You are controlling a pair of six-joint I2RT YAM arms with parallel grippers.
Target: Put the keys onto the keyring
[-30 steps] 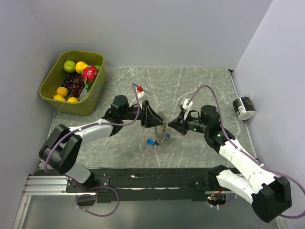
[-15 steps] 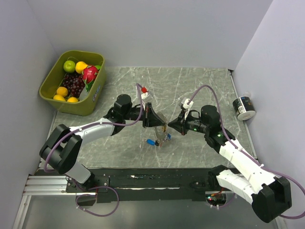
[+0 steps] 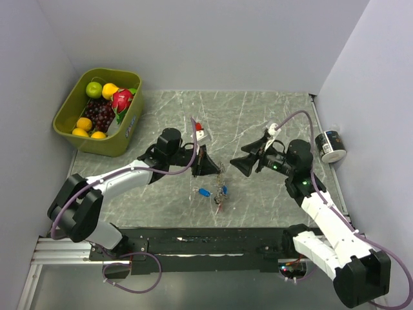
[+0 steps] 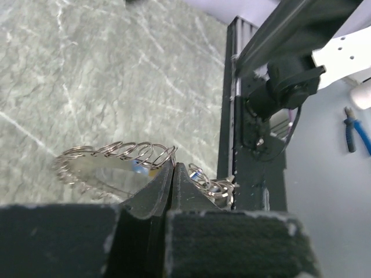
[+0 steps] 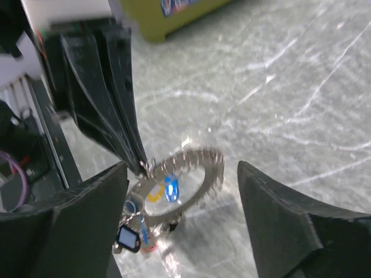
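Our left gripper [image 4: 173,174] is pressed together, pinching the rim of the large, thin silvery wire keyring [image 4: 110,152] with its coiled, beaded edge, just left of centre in the overhead view. Our right gripper [image 3: 237,166] has drawn back toward the top of the frame since a second ago. It now stands spread, apart from the ring and holding nothing. The tiny metal keys [image 5: 132,231] with blue, yellow and dark plastic heads bunch beneath the ring, over the grey marbled worktop [image 3: 271,123]. We judge that a key has just been let go onto the ring. Whether every key is threaded we cannot tell.
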